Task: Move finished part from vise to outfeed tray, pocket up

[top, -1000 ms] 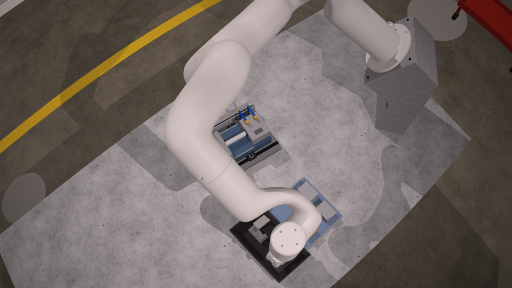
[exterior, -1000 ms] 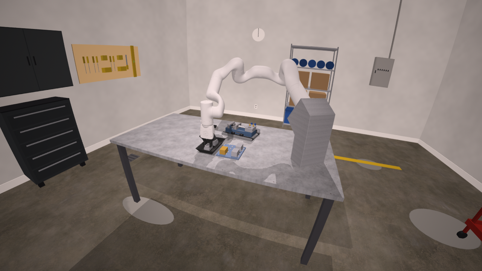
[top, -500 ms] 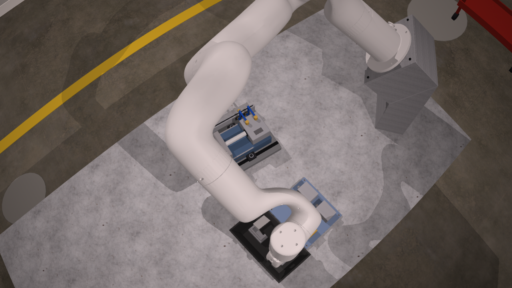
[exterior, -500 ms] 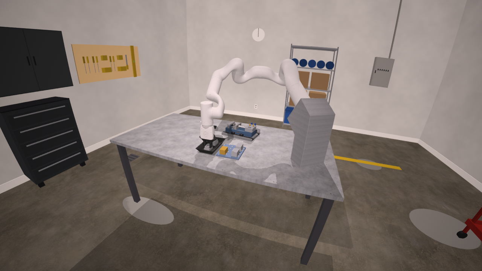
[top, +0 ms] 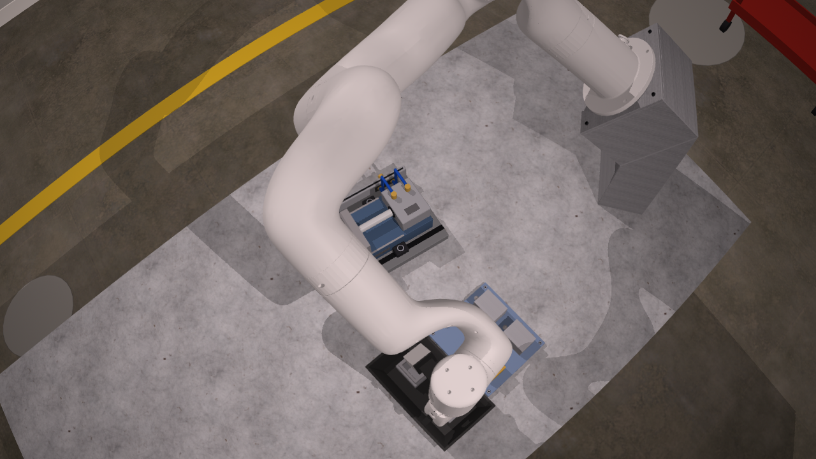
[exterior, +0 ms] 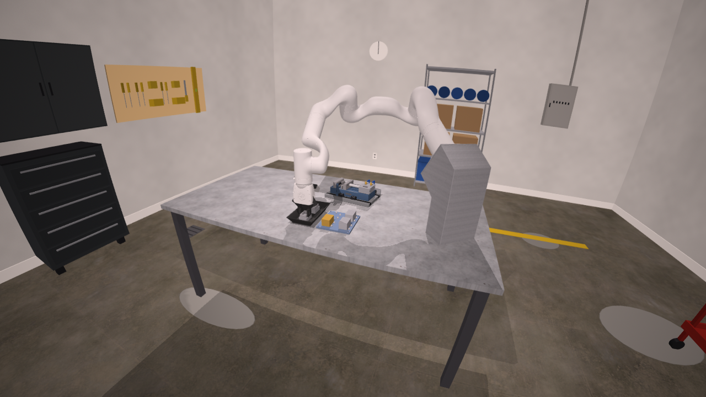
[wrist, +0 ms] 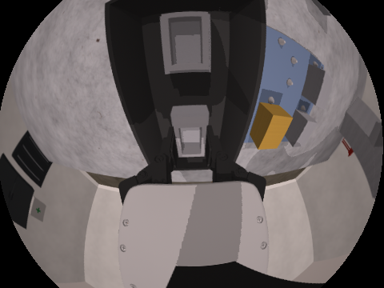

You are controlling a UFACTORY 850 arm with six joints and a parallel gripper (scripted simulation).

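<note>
My gripper (wrist: 190, 134) points straight down into the black outfeed tray (wrist: 187, 80) and is shut on a small grey part (wrist: 190, 136) with a rectangular pocket facing up. The part sits low in the near half of the tray; I cannot tell whether it touches the floor. A second grey pocketed part (wrist: 186, 47) lies flat in the tray's far half, also visible in the overhead view (top: 415, 362). There my wrist (top: 461, 387) hides the gripper and the held part. The blue and grey vise (top: 391, 219) stands behind the tray near the table's middle.
A blue fixture plate (top: 507, 331) with grey blocks and an orange block (wrist: 271, 125) lies right beside the tray. The arm's tall grey pedestal (exterior: 456, 194) stands on the table's right side. The tray's walls rise close around the fingers.
</note>
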